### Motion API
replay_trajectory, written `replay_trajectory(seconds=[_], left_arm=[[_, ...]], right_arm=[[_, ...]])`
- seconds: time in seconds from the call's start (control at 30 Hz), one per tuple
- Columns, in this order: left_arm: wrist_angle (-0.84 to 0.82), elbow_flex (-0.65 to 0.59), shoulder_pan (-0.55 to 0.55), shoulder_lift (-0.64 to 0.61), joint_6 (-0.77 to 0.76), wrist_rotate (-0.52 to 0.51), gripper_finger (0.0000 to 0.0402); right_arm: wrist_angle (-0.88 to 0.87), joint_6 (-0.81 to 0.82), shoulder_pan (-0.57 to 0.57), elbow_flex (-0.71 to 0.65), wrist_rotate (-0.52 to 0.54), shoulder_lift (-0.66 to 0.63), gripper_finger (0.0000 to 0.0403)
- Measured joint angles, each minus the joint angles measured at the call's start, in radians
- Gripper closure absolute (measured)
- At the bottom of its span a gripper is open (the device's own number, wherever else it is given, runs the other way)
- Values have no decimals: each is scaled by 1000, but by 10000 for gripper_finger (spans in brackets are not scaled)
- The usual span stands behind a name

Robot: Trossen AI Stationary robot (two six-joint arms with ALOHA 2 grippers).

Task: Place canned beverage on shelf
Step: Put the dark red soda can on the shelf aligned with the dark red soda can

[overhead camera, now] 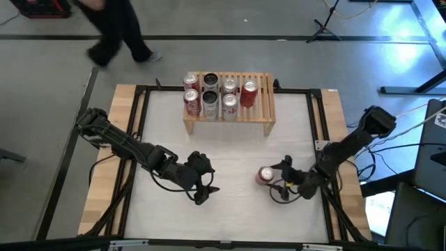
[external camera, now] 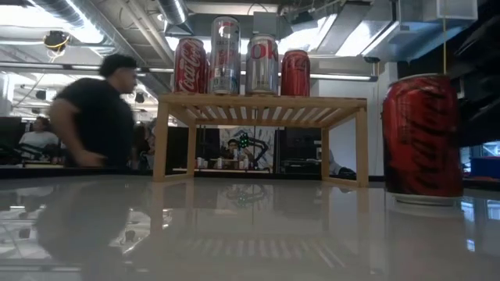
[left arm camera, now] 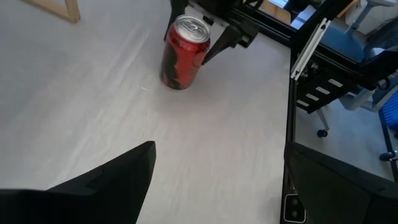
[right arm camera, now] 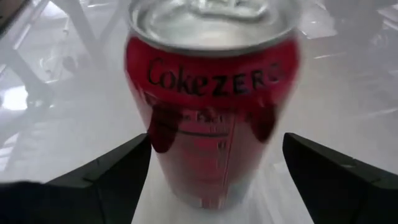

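Note:
A red Coke Zero can (right arm camera: 211,106) stands upright on its base on the white table top, right of centre (overhead camera: 265,176). My right gripper (overhead camera: 280,180) is open just right of the can. Its two fingers reach along either side of the can with a gap left, as the right wrist view shows. My left gripper (overhead camera: 209,184) hangs open over the table's middle, left of the can, with nothing between its fingers. The light-wood shelf (overhead camera: 261,115) stands at the far middle of the table. Several cans (overhead camera: 210,97) stand upright on its slatted top.
A black frame (overhead camera: 317,118) rims the white table top. The right part of the shelf's top (overhead camera: 263,90) is bare. A person (overhead camera: 118,31) walks past beyond the table's far edge. Bare table lies between the can and the shelf.

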Motion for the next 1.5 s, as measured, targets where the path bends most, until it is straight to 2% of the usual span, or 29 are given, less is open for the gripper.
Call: replay_trajectory(seconds=[0.17, 0.27, 0.33, 0.4, 0.47, 0.53, 0.63, 0.7, 0.87, 1.03, 1.2, 1.3, 1.5], left_arm=[[0, 0, 0, 0, 0, 0, 50], [0, 0, 0, 0, 0, -2, 50], [0, 0, 0, 0, -20, -12, 50], [0, 0, 5, -1, -80, -12, 50], [-3, 0, 18, -9, -133, 22, 50], [-7, 0, 40, -29, -170, 78, 50], [-10, 0, 53, -76, -80, 138, 50], [-10, 0, 53, -116, -32, 139, 50], [-16, 1, 64, -239, 114, 112, 50], [-46, 1, 65, -319, 221, 115, 50], [-80, 2, 65, -363, 249, 114, 50], [-107, 2, 65, -374, 251, 114, 50], [-122, 1, 66, -378, 255, 96, 50]], right_arm=[[206, -102, -72, 3, -92, 123, 52], [243, -104, -113, 27, -111, 161, 53], [236, -107, -139, 59, -128, 162, 66], [223, -127, -160, 91, -166, 158, 94], [210, -149, -173, 125, -186, 149, 124], [190, -156, -181, 171, -188, 133, 124], [106, -177, -204, 242, -185, 91, 124], [17, -197, -236, 302, -180, 56, 124], [-288, -213, -377, 487, -201, -37, 124], [-434, -311, -561, 600, -332, -114, 124], [-468, -380, -765, 610, -541, -184, 124], [-467, -412, -873, 610, -629, -202, 124], [-406, -469, -1005, 610, -658, -179, 124]])
